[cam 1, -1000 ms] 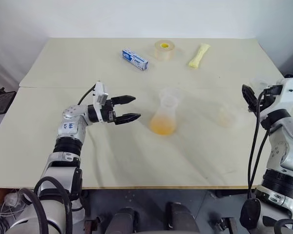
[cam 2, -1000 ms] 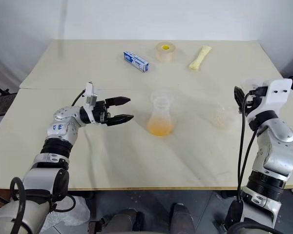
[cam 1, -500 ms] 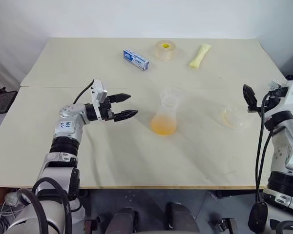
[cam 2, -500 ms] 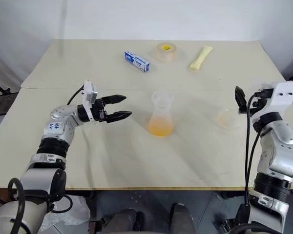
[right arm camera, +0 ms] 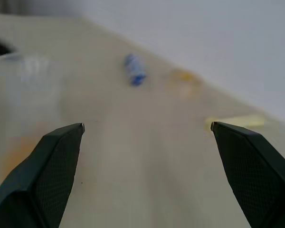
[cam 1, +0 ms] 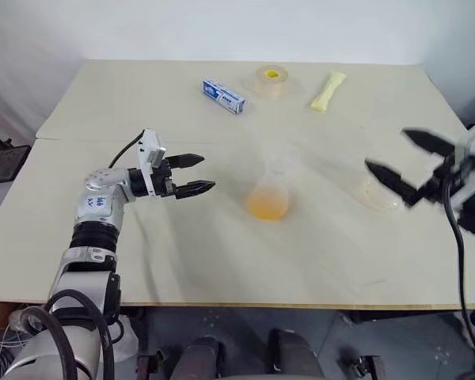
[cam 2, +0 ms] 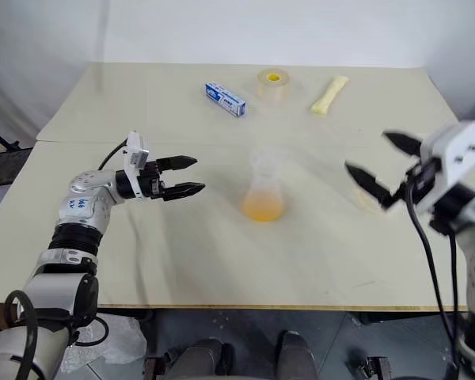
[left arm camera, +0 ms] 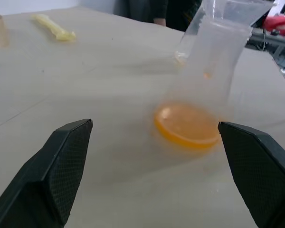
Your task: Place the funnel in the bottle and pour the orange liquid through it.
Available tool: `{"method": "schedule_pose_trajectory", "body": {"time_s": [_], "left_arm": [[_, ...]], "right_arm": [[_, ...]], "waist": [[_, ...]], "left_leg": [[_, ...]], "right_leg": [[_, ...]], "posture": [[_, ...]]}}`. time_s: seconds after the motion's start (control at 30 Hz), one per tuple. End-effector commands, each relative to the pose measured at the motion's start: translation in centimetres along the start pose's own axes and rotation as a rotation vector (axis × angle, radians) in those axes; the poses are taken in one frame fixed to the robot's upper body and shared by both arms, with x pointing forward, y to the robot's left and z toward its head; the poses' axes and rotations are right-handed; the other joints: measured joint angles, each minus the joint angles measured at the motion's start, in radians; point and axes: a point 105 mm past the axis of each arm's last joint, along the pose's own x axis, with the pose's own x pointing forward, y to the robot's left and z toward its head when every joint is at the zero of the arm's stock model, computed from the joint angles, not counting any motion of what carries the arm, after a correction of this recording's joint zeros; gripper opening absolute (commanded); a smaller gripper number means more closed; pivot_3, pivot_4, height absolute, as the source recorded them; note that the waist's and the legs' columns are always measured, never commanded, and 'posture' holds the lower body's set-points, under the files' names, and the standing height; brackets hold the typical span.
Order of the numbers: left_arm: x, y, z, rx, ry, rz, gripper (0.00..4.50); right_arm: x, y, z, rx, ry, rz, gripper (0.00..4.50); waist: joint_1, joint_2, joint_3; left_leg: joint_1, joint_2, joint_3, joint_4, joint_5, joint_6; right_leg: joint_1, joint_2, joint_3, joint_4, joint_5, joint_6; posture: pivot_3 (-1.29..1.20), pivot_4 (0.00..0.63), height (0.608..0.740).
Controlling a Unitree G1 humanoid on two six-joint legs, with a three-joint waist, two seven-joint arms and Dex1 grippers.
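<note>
The clear conical bottle stands mid-table with the orange liquid pooled in its base. The small clear funnel sits in its neck. In the left wrist view the bottle, the liquid and the funnel's rim are close ahead. My left gripper is open, level, a short way left of the bottle and holding nothing. At the right, my right gripper is open and empty, with its fingers spread wide and pointing left.
A clear vessel with a faint orange trace rests on the table under the right gripper. A tape roll, a blue box and a yellow packet lie along the far side of the table.
My right hand has swung round from the table's right edge so its spread fingers now point left over the table. The left gripper has drifted slightly left, away from the bottle.
</note>
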Motion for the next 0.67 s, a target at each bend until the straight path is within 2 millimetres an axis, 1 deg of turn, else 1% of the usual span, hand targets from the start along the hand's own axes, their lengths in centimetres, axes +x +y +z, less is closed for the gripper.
{"method": "schedule_pose_trajectory", "body": {"time_s": [0.03,0.17,0.27,0.37,0.57,0.67], "left_arm": [[-1.1,-0.5,-0.1,0.066,0.014,-0.015,4.50],[-2.2,-1.7,-0.9,0.039,0.051,-0.064,4.50],[-2.5,-2.3,-0.9,0.038,0.051,-0.073,4.50],[-2.6,-2.7,-0.7,0.040,0.053,-0.070,4.50],[-2.8,-3.2,0.1,0.064,0.042,-0.048,4.50],[-2.8,-3.8,0.0,0.069,0.046,-0.057,4.50]], "right_arm": [[-2.3,3.2,0.5,-0.018,0.032,0.181,4.47],[-4.8,4.4,-3.4,0.043,0.183,0.208,4.47],[-5.4,4.3,-4.9,0.069,0.218,0.198,4.47],[-5.3,3.9,-5.4,0.080,0.211,0.181,4.47],[-4.5,3.8,-5.6,0.083,0.194,0.180,4.47],[-4.1,3.8,-5.7,0.084,0.186,0.177,4.47]], "waist": [[0.006,0.000,0.000],[0.013,-0.002,0.001],[0.013,-0.002,0.001],[0.012,-0.002,0.001],[0.013,-0.002,0.001],[0.014,-0.002,0.001]], "left_leg": [[0.000,0.000,0.000,0.000,0.000,0.000],[0.001,0.001,0.000,0.001,0.000,0.000],[0.001,0.001,0.001,0.001,0.000,0.000],[0.002,0.001,0.000,0.002,0.000,0.000],[0.002,0.002,0.000,0.001,0.000,0.000],[0.001,0.002,0.000,0.002,0.000,0.000]], "right_leg": [[0.001,0.000,0.000,0.000,0.000,0.000],[0.002,0.001,0.000,-0.002,0.000,0.000],[0.003,0.001,0.001,-0.002,0.000,0.000],[0.003,0.000,0.002,-0.002,0.000,0.000],[0.002,0.001,0.001,-0.002,0.000,0.000],[0.003,0.000,0.001,-0.003,0.000,0.000]], "posture": [[0.00,0.150,0.740],[0.00,0.150,0.740],[0.00,0.150,0.740],[0.00,0.150,0.740],[0.00,0.150,0.740],[0.00,0.150,0.740]]}}
